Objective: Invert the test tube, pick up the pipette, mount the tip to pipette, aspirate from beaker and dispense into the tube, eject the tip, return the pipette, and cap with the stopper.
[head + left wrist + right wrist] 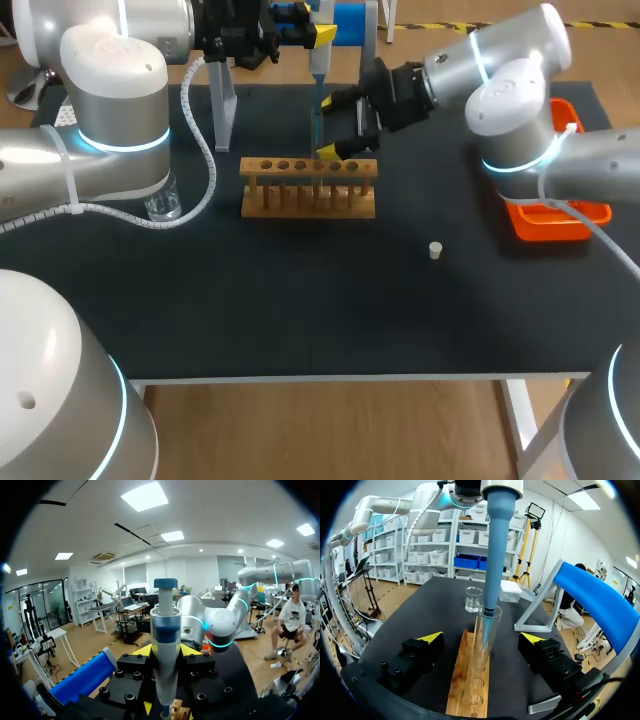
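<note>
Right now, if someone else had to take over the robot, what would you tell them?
Left gripper: shut on the pipette, tip mounted, its point inside the mouth of the tube.
Right gripper: open, one finger on each side of the tube, not touching it.
Things: the tube stands upright in the wooden rack. The beaker is beyond the rack's far end. The stopper lies loose on the table.
Done: tube upright, pipette picked up, tip on. I cannot tell if liquid has gone in.
Left: finish dispensing, eject the tip, return the pipette to its stand, cap the tube.
</note>
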Robot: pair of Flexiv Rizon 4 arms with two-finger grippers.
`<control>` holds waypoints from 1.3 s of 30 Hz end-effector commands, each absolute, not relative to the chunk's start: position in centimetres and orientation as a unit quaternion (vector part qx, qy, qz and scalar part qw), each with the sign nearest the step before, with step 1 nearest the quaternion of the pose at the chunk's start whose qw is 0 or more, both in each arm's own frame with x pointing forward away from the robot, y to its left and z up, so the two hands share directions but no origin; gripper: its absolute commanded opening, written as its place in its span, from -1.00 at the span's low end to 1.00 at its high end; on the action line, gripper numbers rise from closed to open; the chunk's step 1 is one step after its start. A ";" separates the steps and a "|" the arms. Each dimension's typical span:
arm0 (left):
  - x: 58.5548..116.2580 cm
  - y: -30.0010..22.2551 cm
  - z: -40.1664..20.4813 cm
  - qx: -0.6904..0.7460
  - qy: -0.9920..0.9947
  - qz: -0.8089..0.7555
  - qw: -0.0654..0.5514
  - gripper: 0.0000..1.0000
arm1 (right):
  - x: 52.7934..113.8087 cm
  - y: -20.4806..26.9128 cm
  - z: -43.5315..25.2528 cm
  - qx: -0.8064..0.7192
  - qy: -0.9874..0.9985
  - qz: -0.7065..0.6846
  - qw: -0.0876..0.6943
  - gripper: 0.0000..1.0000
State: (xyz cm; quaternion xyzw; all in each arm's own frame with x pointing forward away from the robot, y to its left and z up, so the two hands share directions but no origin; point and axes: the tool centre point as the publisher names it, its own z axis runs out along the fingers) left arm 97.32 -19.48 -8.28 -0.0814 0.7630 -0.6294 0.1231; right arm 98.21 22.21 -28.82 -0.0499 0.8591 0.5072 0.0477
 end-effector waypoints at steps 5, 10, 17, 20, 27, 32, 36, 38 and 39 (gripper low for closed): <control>97.4 -19.5 -8.3 -0.081 0.762 -0.630 0.123 -1.00 | 98.4 22.7 -29.2 -0.055 0.860 0.505 0.047 1.00; 97.4 -19.5 -8.3 -0.081 0.762 -0.630 0.123 -1.00 | 98.3 23.2 -29.4 -0.059 0.860 0.505 0.045 1.00; 97.4 -19.5 -8.3 -0.081 0.762 -0.630 0.123 -1.00 | 98.2 23.3 -29.4 -0.057 0.860 0.505 0.051 1.00; 97.4 -19.5 -8.3 -0.081 0.762 -0.630 0.123 -1.00 | 98.1 23.3 -29.4 -0.056 0.860 0.504 0.053 1.00; 97.4 -19.5 -8.3 -0.081 0.762 -0.630 0.123 -1.00 | 98.1 23.3 -29.3 -0.056 0.860 0.504 0.056 1.00; 97.4 -19.5 -8.3 -0.081 0.762 -0.630 0.123 -1.00 | 98.1 23.3 -29.3 -0.056 0.860 0.504 0.056 1.00; 97.4 -19.5 -8.3 -0.081 0.762 -0.630 0.123 -1.00 | 98.1 23.3 -29.3 -0.056 0.860 0.504 0.056 1.00; 97.4 -19.5 -8.3 -0.081 0.762 -0.630 0.123 -1.00 | 98.1 23.3 -29.3 -0.056 0.860 0.504 0.056 1.00; 97.4 -19.5 -8.3 -0.081 0.762 -0.630 0.123 -1.00 | 98.1 23.3 -29.3 -0.056 0.860 0.504 0.056 1.00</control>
